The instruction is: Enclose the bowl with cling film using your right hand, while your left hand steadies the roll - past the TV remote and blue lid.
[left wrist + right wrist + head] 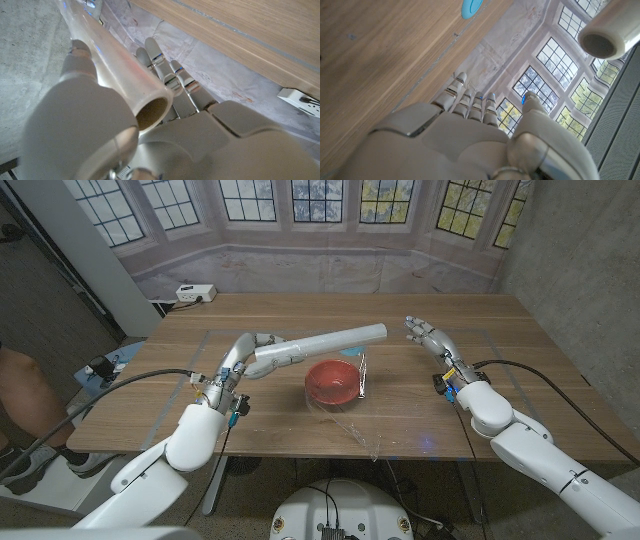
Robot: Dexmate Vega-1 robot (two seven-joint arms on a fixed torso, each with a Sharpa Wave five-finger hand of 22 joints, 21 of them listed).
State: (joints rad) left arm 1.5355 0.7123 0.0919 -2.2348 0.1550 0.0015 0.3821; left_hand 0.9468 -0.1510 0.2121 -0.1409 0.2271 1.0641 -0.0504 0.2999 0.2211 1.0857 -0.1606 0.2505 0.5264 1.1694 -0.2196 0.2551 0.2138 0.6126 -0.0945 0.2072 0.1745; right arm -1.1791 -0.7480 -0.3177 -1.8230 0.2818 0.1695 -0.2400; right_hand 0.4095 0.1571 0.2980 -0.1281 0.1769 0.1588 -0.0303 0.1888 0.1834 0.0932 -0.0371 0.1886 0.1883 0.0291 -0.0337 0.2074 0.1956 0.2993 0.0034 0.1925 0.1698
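The bowl (331, 379), red and round, sits at the centre of the head view on the wooden worktop (520, 330), between my two hands. A loose sheet of cling film (355, 402) lies over and around it, clear and crumpled, with one edge standing up at the bowl's right rim and a strand trailing toward the lower middle of the frame, near the worktop's front edge.

Just above and to the left of the bowl, my left hand (258, 359) holds the roll (330, 340) of cling film. The roll is raised off the worktop and slants from my hand up toward the upper right, its far end over the area behind the bowl. In the left wrist view my fingers (177, 80) wrap around the roll, whose open cardboard core faces the camera.

My right hand (425, 336) hovers to the right of the bowl, well apart from it, in the right-centre of the head view. Its fingers are apart and hold nothing. In the right wrist view the fingers (470, 100) reach out straight, with the roll's end in the upper right corner of that frame.

A blue lid (471, 7) shows at the top edge of the right wrist view, lying on the worktop.

A white power strip (196, 293) lies at the upper left of the head view, at the worktop's far corner.
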